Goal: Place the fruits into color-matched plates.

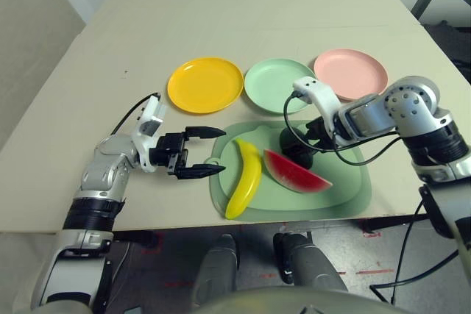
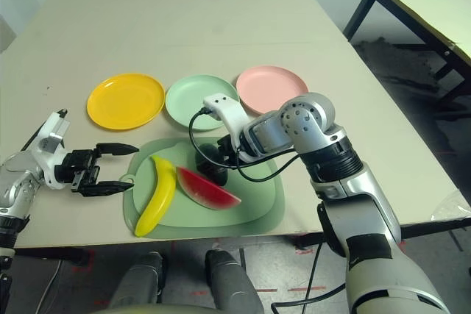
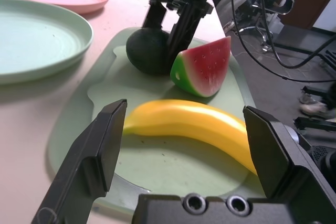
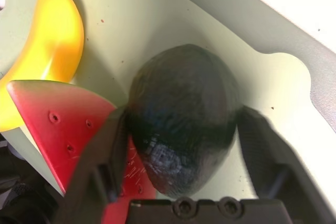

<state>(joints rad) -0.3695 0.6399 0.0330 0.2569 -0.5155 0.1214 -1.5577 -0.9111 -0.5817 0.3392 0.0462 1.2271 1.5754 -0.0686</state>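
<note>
Beige surface (image 1: 221, 12), grey floor beyond. Left tool (image 1: 206, 154) level, fingers spread wide, empty, at mat (image 1: 346, 196) edge, facing glossy curved banana (image 1: 244, 178). Watermelon wedge (image 1: 294, 172) beside it. Right tool (image 4: 178, 145) angled down, fingers clasping dark oval avocado (image 4: 181, 114) on mat. Yellow plate (image 1: 204, 84), green plate (image 1: 278, 84), pink plate (image 1: 350, 73) in row behind.

**Even indoor light, soft shadows, blurred close-ups**

The head views are bright and evenly lit; the tabletop (image 1: 221, 20) shows only faint, soft shadows under the arms. The banana (image 3: 194, 124) carries a mild sheen. In the right wrist view, the avocado (image 4: 181, 129) looks dark and soft, and the black fingers (image 4: 100, 171) are blurred.
</note>
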